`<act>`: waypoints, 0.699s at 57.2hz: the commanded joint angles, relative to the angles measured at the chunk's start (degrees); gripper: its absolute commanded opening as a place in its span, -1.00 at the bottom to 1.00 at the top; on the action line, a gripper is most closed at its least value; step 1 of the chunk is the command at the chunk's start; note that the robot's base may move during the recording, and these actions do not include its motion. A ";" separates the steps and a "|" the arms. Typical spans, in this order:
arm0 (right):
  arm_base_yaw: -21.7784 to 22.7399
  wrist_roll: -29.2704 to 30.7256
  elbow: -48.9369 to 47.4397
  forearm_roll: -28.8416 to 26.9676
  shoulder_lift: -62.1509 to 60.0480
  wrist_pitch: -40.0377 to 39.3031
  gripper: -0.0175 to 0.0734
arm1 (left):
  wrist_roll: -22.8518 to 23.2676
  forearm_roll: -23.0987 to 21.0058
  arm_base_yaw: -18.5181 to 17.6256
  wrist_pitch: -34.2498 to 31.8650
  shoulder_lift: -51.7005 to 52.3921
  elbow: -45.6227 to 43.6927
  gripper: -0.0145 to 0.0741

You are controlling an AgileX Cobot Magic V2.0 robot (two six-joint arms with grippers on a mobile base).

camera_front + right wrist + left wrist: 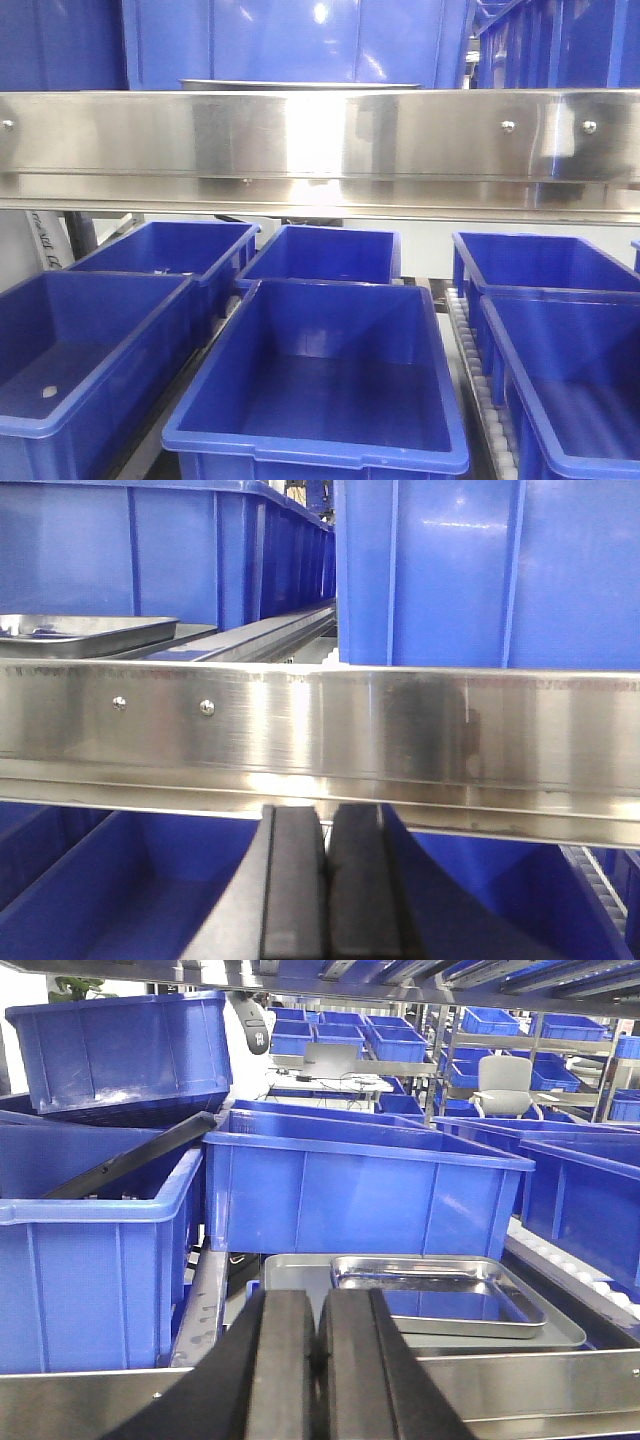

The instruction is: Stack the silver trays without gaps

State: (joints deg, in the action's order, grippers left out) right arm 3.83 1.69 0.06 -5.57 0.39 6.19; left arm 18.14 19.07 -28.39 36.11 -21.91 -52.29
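The shiny stainless-steel shallow trays (440,1295) sit on the upper shelf behind the brushed steel front rail (520,1390), the smaller one skewed atop the wider one. We keep our left gripper (318,1360) pressed together, holding nothing; our right gripper (327,895) is likewise closed, below the rail. We risk catching that rail, or nudging the deep blue plastic bin (360,1195) behind.

A steel rail (320,140) spans the front view, catching a bright glare. Blue bins (320,380) sit in rows below it on roller tracks (480,390). Behind, racks (540,1040) hold more blue bins, beside a desk (325,1082) with a laptop (330,1058) and a grey chair (505,1085).
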 commanded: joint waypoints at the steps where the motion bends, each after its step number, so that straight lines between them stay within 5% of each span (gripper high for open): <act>1: 1.04 -0.11 -0.06 0.66 -0.39 -2.17 -0.79 | 0.42 -0.33 0.13 -0.73 0.28 0.09 -0.70; 40: 2.39 -0.11 -0.06 0.66 -0.39 -2.39 -0.79 | 0.42 -0.33 0.13 -0.73 0.28 0.09 -0.70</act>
State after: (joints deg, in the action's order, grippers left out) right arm 5.90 1.56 0.06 -5.57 0.39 5.17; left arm 18.14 19.07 -28.39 36.11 -21.91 -52.29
